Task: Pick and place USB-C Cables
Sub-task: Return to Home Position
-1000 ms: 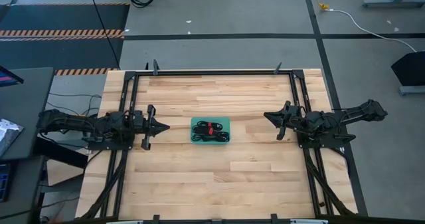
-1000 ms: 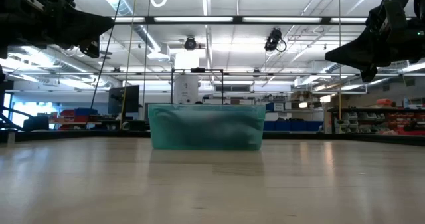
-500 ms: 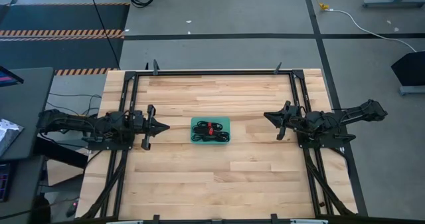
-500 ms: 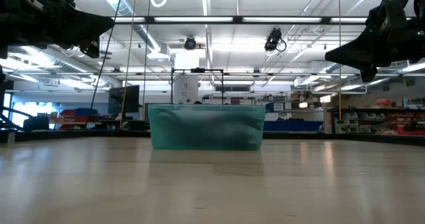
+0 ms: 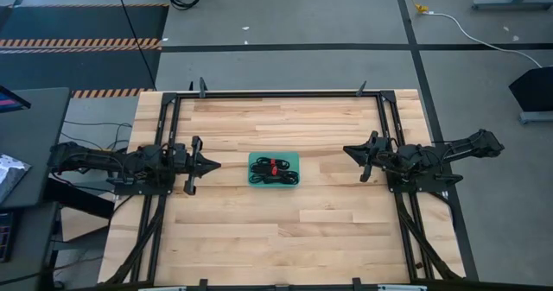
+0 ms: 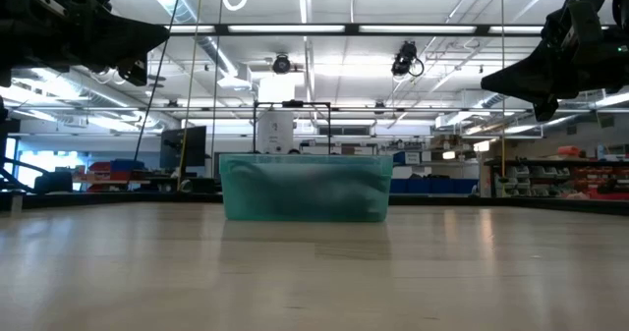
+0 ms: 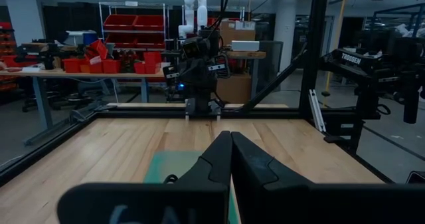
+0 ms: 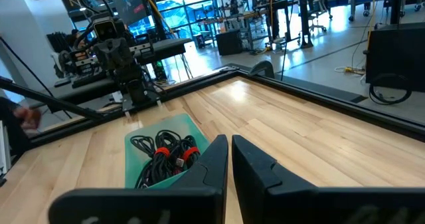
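Observation:
A small teal tray (image 5: 293, 160) sits at the table's middle, its wall (image 6: 305, 189) showing in the low view. Several black USB-C cable bundles (image 5: 271, 171), some with red ties, lie piled inside it (image 8: 166, 159). My left gripper (image 5: 215, 164) hovers left of the tray, fingers shut and pointing at it (image 7: 230, 141). My right gripper (image 5: 347, 151) hovers right of the tray, fingers shut (image 8: 230, 144). Both stay above the table and touch nothing.
Bare wooden tabletop (image 5: 276, 222) lies around the tray on all sides. A black metal frame (image 5: 285, 93) runs along the table's edges. A long white cord (image 5: 467, 28) lies on the floor beyond the far right corner.

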